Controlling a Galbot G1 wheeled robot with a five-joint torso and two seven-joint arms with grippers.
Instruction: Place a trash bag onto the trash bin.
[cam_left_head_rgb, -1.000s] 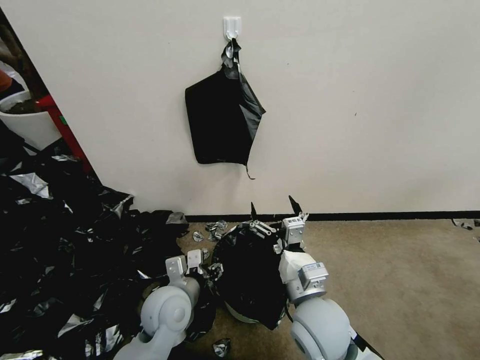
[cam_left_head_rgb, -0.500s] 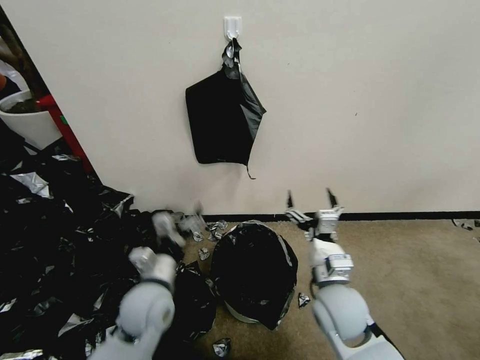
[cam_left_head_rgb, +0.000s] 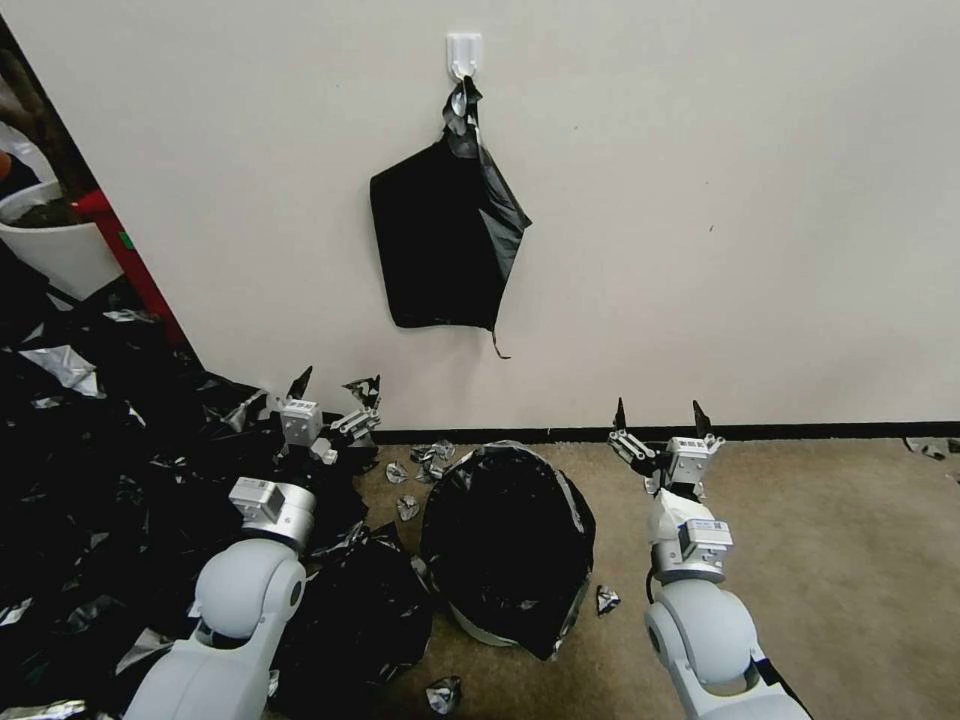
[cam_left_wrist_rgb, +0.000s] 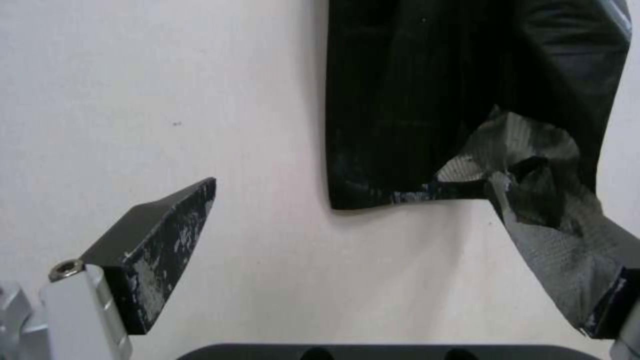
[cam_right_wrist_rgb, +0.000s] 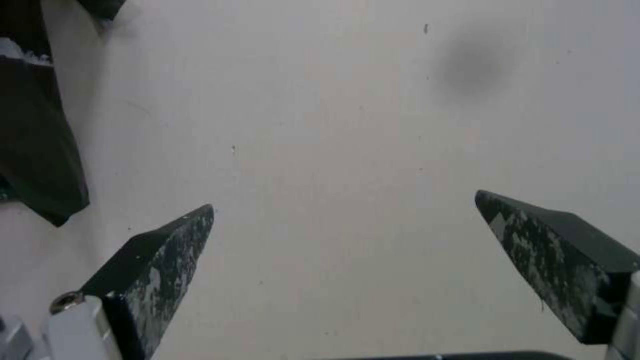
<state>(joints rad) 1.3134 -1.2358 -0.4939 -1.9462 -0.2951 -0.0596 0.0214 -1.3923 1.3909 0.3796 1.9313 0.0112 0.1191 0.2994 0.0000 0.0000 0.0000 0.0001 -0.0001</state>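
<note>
Wrinkly, glossy black film of the trash bag (cam_left_head_rgb: 508, 545) drapes over my round trash bin (cam_left_head_rgb: 480, 628), whose cream base peeks out on the tan carpet floor (cam_left_head_rgb: 830, 560). My left claw (cam_left_head_rgb: 330, 395) and right claw (cam_left_head_rgb: 657, 418) flank it, both spread apart, a black scrap (cam_left_wrist_rgb: 560, 250) clinging to one left finger.

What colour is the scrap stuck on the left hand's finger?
Glossy black with a silvery-grey sheen; the scrap shows best in the left wrist view.

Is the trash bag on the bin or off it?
On: the trash bag drapes over the trash bin, whose cream base peeks out below. Both grippers are open.
</note>
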